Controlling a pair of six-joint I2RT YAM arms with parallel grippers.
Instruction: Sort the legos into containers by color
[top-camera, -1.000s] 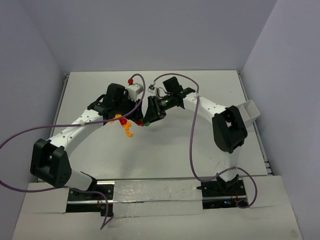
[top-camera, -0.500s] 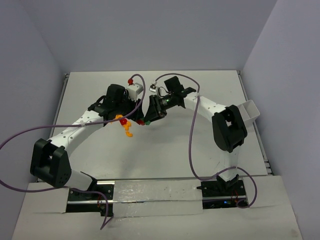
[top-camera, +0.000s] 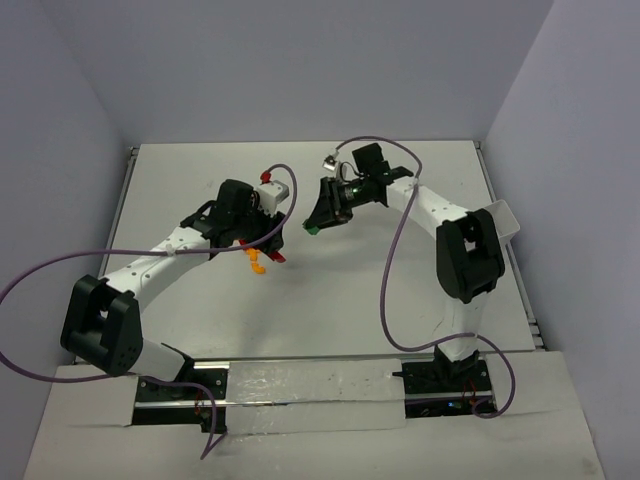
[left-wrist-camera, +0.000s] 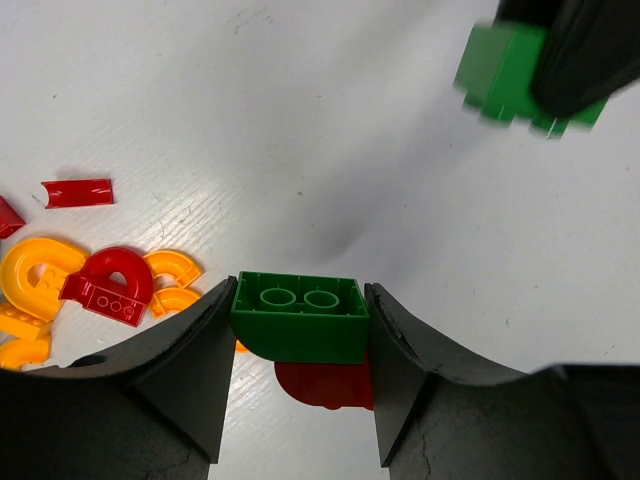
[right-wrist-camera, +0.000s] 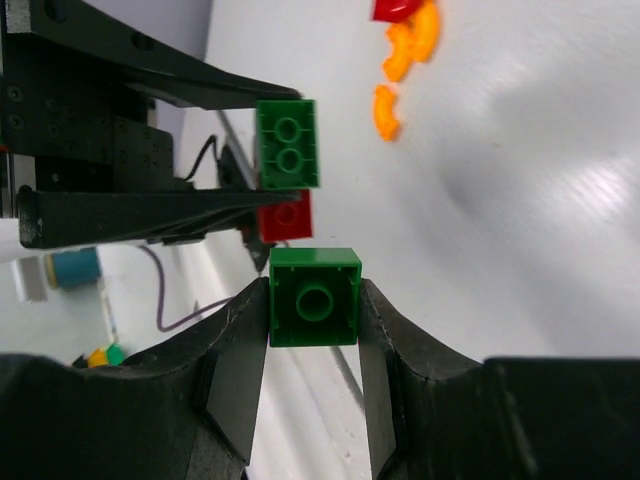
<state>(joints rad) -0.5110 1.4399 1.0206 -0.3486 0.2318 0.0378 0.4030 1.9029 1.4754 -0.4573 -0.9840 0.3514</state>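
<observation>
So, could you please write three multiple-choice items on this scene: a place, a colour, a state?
1. Where is the container?
A) right edge of the table, by the right arm
B) table centre
C) left near corner
2. What colour is the square brick in the right end effector?
A) red
B) orange
C) green
3. The left end effector is:
A) open, empty
B) shut on a two-stud green brick
C) out of view
Answers: 1 A, seen in the top view; 2 C, right wrist view; 3 B, the brick sits clamped between its jaws.
</observation>
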